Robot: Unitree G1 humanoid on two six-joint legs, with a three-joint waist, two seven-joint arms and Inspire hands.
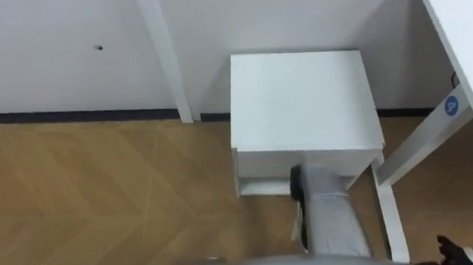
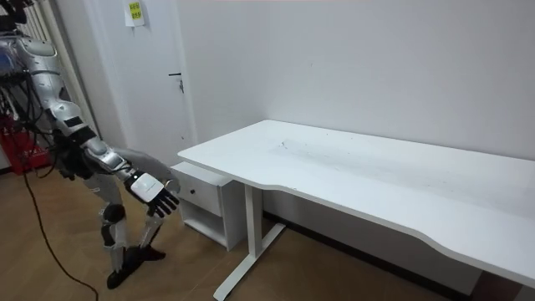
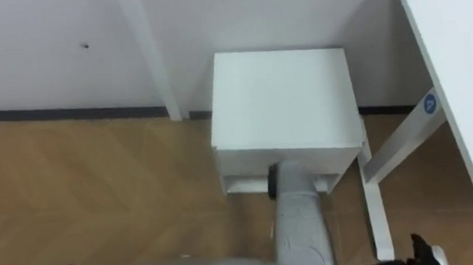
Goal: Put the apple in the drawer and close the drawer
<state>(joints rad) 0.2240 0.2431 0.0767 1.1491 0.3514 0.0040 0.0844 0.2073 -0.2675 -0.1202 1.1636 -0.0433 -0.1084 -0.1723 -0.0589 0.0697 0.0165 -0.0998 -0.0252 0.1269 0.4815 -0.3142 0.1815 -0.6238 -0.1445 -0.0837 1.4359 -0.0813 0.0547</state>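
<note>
- Room view: the right hand [image 2: 147, 188] holds its fingers [image 2: 167, 203] spread straight and empty. The drawer [image 2: 201, 191] front is just beyond the fingertips.
- Where the apple is, I cannot tell.
- Risk: an off-centre push may jam the drawer or shift the cabinet [image 1: 301, 103].
- Left eye view: those fingers show at the bottom right edge.

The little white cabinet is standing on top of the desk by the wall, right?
Not quite. The cabinet stands on the floor beside the desk, not on top of it. It is white and by the wall, as the room view shows.
</note>
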